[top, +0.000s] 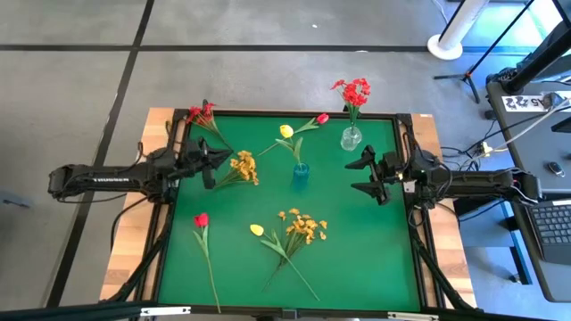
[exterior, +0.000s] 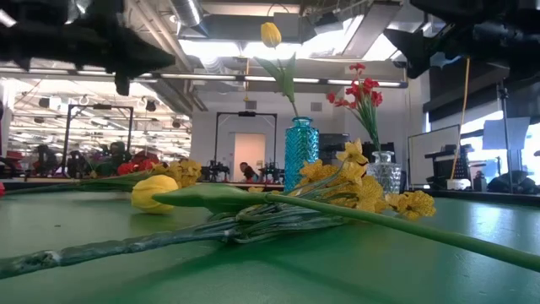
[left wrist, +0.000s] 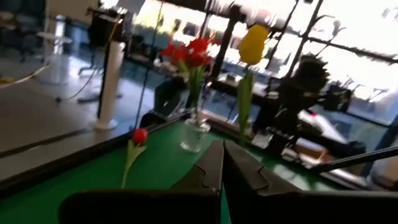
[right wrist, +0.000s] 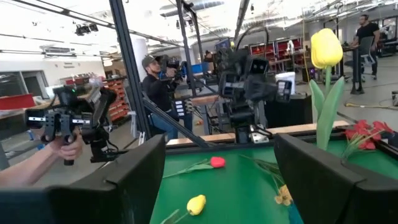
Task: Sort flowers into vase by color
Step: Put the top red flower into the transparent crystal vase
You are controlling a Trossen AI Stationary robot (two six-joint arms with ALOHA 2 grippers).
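The sort looks partly done. A clear vase (top: 351,138) at about one o'clock on the green counter (top: 357,259) holds a red cluster (top: 354,91), and a blue vase (top: 301,174) near the centre holds a yellow tulip (top: 285,132). Judging by these two, red goes in the clear vase and yellow in the blue one.

Still lying loose: a red tulip (top: 321,119) at twelve o'clock, a red cluster (top: 202,114) at eleven, a yellow-orange cluster (top: 243,166) at ten, a red tulip (top: 202,219) at eight, and a yellow tulip (top: 257,230) beside a yellow-orange cluster (top: 304,226) at six. So most of the flowers are left.

The left pincer (top: 211,166) hovers at nine o'clock, clenched on nothing. The right pincer (top: 363,175) hovers at three o'clock, released wide and empty.
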